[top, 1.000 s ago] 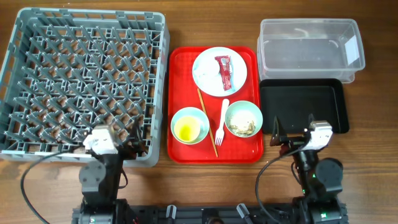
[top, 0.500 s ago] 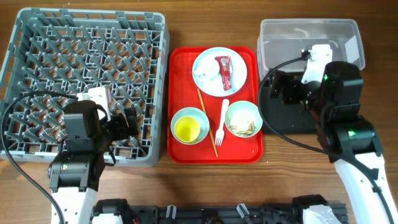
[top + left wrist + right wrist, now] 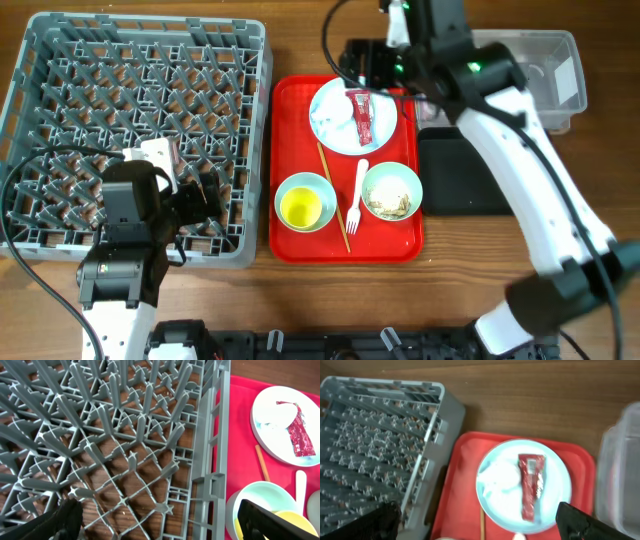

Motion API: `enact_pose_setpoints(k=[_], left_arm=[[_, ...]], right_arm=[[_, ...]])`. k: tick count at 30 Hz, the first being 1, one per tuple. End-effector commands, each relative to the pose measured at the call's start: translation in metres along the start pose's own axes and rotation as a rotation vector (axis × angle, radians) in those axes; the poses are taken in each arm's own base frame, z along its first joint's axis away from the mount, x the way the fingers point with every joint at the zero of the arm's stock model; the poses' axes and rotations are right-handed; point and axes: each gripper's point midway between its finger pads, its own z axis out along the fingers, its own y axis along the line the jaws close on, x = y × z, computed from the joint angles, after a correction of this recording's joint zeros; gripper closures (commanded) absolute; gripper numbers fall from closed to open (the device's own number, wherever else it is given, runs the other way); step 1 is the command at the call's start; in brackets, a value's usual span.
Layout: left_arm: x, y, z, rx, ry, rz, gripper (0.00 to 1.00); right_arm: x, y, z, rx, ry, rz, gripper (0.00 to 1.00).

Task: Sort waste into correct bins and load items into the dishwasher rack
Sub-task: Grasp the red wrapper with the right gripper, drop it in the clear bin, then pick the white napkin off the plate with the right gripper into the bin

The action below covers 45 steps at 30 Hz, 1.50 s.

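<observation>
The pale-blue plate [image 3: 352, 115] lies at the far end of the red tray and carries the red wrapper [image 3: 361, 116] and the white napkin [image 3: 334, 118]. My right gripper [image 3: 358, 66] hangs open and empty above the tray's far edge; its view shows the plate [image 3: 555, 487], wrapper [image 3: 531, 485] and napkin [image 3: 498, 480] below the open gripper [image 3: 480, 527]. One bowl [image 3: 318, 186] holds the yellow cup [image 3: 300, 208]; another bowl [image 3: 391, 176] holds food scraps [image 3: 391, 204]. The fork [image 3: 356, 205] and wooden stick [image 3: 333, 195] lie between them. My left gripper [image 3: 210, 200] is open over the grey rack [image 3: 130, 120], as its own view [image 3: 162, 525] shows.
The red tray [image 3: 290, 150] sits between the rack and the bins. The clear tub [image 3: 530, 75] stands at the far right, and the black tray [image 3: 480, 175] lies just in front of it. The right arm crosses above both bins.
My right arm rose from the front edge and swung left, from over the bins to above the plate. My left arm rose over the rack, then stayed still.
</observation>
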Motion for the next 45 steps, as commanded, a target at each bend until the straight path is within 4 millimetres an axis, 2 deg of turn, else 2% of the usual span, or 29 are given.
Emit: enact_pose_setpoints(k=[1, 2, 5, 8, 11, 14, 16, 20, 21, 23, 25, 26, 27, 28, 30, 31, 33, 34, 35, 36, 37, 38, 41, 43, 45], left_arm=[[-0.008, -0.001, -0.004, 0.009, -0.020, -0.011, 0.00], [-0.008, -0.001, -0.004, 0.009, -0.020, -0.011, 0.00], [-0.008, -0.001, -0.004, 0.010, -0.019, -0.011, 0.00], [-0.007, -0.001, -0.004, 0.009, -0.019, -0.011, 0.00], [-0.007, -0.001, -0.004, 0.009, -0.019, -0.011, 0.00], [-0.008, -0.001, -0.004, 0.010, -0.019, -0.011, 0.00], [-0.007, -0.001, -0.004, 0.010, -0.019, -0.011, 0.00], [-0.007, -0.001, -0.004, 0.010, -0.019, -0.011, 0.00], [-0.007, -0.001, -0.004, 0.010, -0.019, -0.011, 0.00], [-0.007, -0.001, -0.004, 0.010, -0.019, -0.011, 0.00], [-0.007, -0.001, -0.004, 0.010, -0.019, -0.011, 0.00], [-0.007, -0.001, -0.004, 0.009, -0.019, -0.011, 0.00], [-0.007, -0.001, -0.004, 0.009, -0.018, -0.011, 0.00], [-0.007, -0.001, -0.004, 0.009, -0.019, -0.011, 0.00], [-0.008, -0.001, -0.004, 0.009, -0.019, -0.011, 0.00], [-0.008, -0.001, -0.004, 0.009, -0.019, -0.011, 0.00], [-0.007, -0.001, -0.004, 0.009, -0.019, -0.011, 0.00], [-0.008, -0.001, -0.004, 0.010, -0.019, -0.011, 0.00], [-0.007, -0.001, -0.004, 0.010, -0.019, -0.011, 0.00], [-0.007, -0.001, -0.004, 0.010, -0.019, -0.011, 0.00], [-0.007, -0.001, -0.004, 0.010, -0.019, -0.011, 0.00], [-0.007, -0.001, -0.004, 0.010, -0.019, -0.011, 0.00], [-0.007, -0.001, -0.004, 0.010, -0.019, -0.011, 0.00], [-0.007, -0.001, -0.004, 0.009, -0.016, -0.011, 0.00], [-0.007, -0.001, -0.004, 0.009, -0.016, -0.011, 0.00]], right_arm=[[0.008, 0.001, 0.059, 0.021, 0.057, 0.007, 0.00], [0.021, -0.003, 0.088, 0.043, 0.098, 0.016, 0.00], [0.062, -0.022, 0.144, 0.132, 0.210, 0.114, 0.02], [0.095, -0.031, 0.184, 0.175, 0.282, 0.134, 0.14], [0.114, -0.040, 0.201, 0.225, 0.314, 0.202, 0.21], [0.124, -0.047, 0.207, 0.257, 0.324, 0.240, 0.28], [0.129, -0.050, 0.208, 0.267, 0.336, 0.254, 0.46], [0.138, -0.052, 0.203, 0.288, 0.373, 0.261, 0.92], [0.138, -0.053, 0.198, 0.294, 0.384, 0.262, 0.96], [0.123, -0.050, 0.184, 0.277, 0.358, 0.238, 0.96], [0.075, -0.045, 0.141, 0.245, 0.238, 0.203, 0.96], [0.050, -0.049, 0.113, 0.244, 0.170, 0.206, 0.96], [0.034, -0.056, 0.092, 0.250, 0.122, 0.218, 0.96], [0.016, -0.067, 0.066, 0.255, 0.066, 0.235, 0.96], [-0.006, -0.098, 0.026, 0.291, -0.003, 0.288, 0.95], [-0.009, -0.122, 0.011, 0.332, -0.018, 0.326, 0.95], [-0.001, -0.165, 0.000, 0.400, 0.008, 0.399, 0.92], [0.002, -0.184, -0.005, 0.427, 0.011, 0.432, 0.81], [-0.002, -0.198, -0.009, 0.440, -0.009, 0.457, 0.36], [-0.004, -0.200, -0.010, 0.441, -0.018, 0.457, 0.19], [-0.004, -0.200, -0.010, 0.441, -0.015, 0.442, 0.04], [-0.004, -0.199, -0.009, 0.432, -0.006, 0.412, 0.00], [0.002, -0.144, 0.007, 0.210, 0.081, 0.258, 0.00], [0.020, -0.100, 0.020, 0.135, 0.155, 0.091, 0.00], [0.039, -0.077, 0.034, 0.153, 0.203, 0.037, 0.03]])
